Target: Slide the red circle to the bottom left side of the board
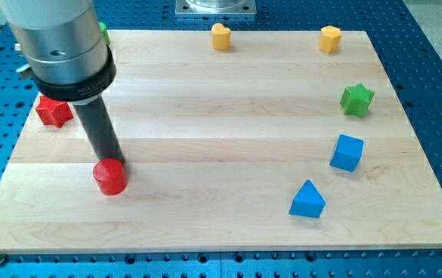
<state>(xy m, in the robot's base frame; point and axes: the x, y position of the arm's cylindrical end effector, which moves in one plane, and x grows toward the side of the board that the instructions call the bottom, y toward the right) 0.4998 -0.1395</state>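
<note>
Bright, even overhead light; the counter (205, 100) shows mild sheen and soft short shadows under the blocks. The frame is sharp throughout, with slight perspective skew.

My tip (115, 161) rests low (rod nearly upright)

I work in a robotics lab: my wooden bench (228, 116) sits on a blue perforated metal breadboard (429, 54) with gridded holes, and a metal mounting plate (216, 7) shows at the frame's top centre.
</note>
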